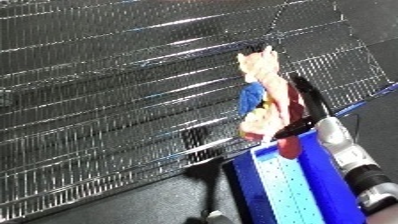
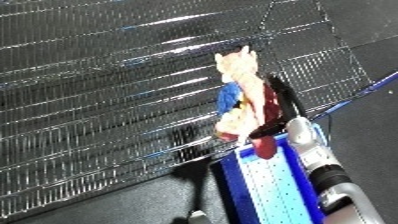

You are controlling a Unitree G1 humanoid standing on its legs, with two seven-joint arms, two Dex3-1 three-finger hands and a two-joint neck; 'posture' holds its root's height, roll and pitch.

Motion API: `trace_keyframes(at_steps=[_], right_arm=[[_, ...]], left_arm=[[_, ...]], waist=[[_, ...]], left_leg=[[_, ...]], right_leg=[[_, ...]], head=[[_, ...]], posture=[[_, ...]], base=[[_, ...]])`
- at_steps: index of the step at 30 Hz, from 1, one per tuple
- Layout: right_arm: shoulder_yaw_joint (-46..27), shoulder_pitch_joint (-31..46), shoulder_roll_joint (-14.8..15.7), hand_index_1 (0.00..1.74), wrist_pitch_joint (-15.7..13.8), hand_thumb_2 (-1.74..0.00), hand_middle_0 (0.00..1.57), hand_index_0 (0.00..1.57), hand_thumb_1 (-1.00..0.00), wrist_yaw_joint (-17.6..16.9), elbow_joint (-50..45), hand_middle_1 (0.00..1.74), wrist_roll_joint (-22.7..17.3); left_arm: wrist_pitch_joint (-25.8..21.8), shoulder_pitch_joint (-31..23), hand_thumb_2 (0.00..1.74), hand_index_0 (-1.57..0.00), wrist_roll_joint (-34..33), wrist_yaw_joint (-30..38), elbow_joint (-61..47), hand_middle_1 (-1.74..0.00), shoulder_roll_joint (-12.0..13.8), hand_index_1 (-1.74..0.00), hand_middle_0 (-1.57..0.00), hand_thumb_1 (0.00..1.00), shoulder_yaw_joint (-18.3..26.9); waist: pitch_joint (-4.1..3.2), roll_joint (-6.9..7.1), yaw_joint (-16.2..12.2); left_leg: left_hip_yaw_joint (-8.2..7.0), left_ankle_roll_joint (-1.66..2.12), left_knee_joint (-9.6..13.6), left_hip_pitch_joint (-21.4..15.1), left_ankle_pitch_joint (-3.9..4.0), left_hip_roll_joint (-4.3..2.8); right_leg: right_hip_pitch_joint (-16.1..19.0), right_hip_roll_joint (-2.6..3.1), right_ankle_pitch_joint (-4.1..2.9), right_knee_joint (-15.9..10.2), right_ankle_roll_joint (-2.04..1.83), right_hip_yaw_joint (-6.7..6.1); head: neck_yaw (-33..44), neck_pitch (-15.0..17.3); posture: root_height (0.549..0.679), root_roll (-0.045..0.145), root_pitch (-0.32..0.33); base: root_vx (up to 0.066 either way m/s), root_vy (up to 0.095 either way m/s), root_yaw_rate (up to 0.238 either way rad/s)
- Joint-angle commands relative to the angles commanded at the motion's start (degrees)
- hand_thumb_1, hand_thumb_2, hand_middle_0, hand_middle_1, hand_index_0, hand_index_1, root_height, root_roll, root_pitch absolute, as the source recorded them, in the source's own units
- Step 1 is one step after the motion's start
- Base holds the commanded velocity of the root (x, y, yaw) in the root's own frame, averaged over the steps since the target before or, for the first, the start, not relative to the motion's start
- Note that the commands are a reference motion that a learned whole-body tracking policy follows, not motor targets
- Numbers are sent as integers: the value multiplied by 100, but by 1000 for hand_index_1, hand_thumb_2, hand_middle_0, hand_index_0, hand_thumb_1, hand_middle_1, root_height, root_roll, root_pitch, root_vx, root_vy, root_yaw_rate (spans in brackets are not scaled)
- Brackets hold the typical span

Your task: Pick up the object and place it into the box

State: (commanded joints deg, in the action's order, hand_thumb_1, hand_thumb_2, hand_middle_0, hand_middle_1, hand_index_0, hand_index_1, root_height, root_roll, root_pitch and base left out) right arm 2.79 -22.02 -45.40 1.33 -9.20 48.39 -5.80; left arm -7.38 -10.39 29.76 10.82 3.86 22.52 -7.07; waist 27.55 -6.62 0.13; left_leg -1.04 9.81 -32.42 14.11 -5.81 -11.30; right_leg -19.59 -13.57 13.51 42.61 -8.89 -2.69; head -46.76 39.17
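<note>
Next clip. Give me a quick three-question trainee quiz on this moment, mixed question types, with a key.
1. True or false: the right hand is curled round the plush toy.
2. Where is the plush toy relative to the blue bin? A) lying inside it B) held up above its far end C) flat on the wire mesh
3. Fill in: the left hand is ____ in both views.

Key: 1 true; 2 B; 3 barely visible

Blue bin [image 1: 282, 192] beside wire rack [image 1: 115, 100]
</note>
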Motion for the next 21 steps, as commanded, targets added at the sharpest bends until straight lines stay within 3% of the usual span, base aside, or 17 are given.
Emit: trace_keyframes(at_steps=[7, 12, 21], right_arm=[[499, -532, 151, 0, 30, 0, 0, 0, 0, 176, 929, 0, 144], [613, -710, 285, 435, -68, -435, 393, 393, -250, 193, 1230, 435, 42], [502, -533, 423, 1218, -128, -1218, 1099, 1099, -700, 74, 953, 1218, 0]], left_arm=[[-7, 16, 1740, -1570, 1, -37, 7, -1740, 23, -1740, -1570, 1000, -100], [-15, 18, 1740, -1570, 5, -13, 48, -1740, 3, -1740, -1570, 1000, -82], [-27, -19, 1740, -1570, -22, 11, 155, -1740, -53, -1740, -1570, 1000, 4]], waist=[[14, -76, 70], [37, -69, 86], [61, 21, 67]], left_leg=[[15, 8, -7, 37, -4, 15], [34, 9, -12, 49, -11, 8], [30, 15, -19, 40, -24, -35]], right_leg=[[4, 0, 5, -14, 5, 22], [21, 6, 5, -15, 2, 44], [73, 24, 0, -49, 0, 77]], head=[[-67, -86], [2, -148], [160, -184]], posture=[[629, 58, -142], [629, 55, -140], [630, 50, -141]], base=[[10, -2, 31], [7, -4, 26], [-1, 3, -6]])
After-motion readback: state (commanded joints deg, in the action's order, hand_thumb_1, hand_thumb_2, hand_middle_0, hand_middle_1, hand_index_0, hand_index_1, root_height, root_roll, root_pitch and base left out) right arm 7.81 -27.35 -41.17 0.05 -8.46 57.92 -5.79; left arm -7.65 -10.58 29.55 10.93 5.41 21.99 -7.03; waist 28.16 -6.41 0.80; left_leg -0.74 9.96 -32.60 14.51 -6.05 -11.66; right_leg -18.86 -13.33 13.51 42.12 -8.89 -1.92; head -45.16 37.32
